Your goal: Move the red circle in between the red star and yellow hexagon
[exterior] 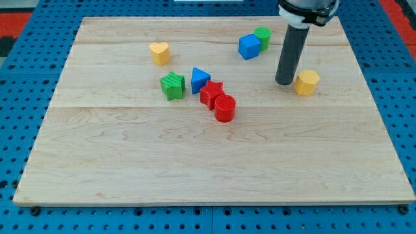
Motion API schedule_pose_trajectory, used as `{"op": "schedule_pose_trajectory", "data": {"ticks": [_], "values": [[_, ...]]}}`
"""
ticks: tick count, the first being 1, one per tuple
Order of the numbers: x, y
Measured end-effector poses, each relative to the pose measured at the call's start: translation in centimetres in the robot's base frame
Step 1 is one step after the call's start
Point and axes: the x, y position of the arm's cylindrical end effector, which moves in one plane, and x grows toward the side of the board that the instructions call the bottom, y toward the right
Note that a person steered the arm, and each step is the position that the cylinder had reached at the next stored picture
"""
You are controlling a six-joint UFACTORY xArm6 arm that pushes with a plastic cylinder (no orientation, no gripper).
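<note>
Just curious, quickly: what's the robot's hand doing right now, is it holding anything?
No hand: the arm ends in a rod.
My tip: holding nothing, just left of the yellow hexagon, well right of the red circle.

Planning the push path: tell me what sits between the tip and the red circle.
In the camera view, only bare board lies between my tip and the red circle. The yellow hexagon sits on the tip's far side.

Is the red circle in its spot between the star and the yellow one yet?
Not yet. The red circle sits touching the red star on its lower right, not in the gap toward the yellow hexagon. My tip rests just left of the hexagon, away from the circle. Left: reach the circle and push it rightward between them.
</note>
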Motion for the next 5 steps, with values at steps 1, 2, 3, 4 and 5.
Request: {"op": "schedule_pose_trajectory", "data": {"ticks": [1, 2, 3, 4, 5], "values": [[0.0, 0.1], [0.2, -1.5], [0.6, -1.4], [0.6, -1.3], [0.6, -1.4]]}}
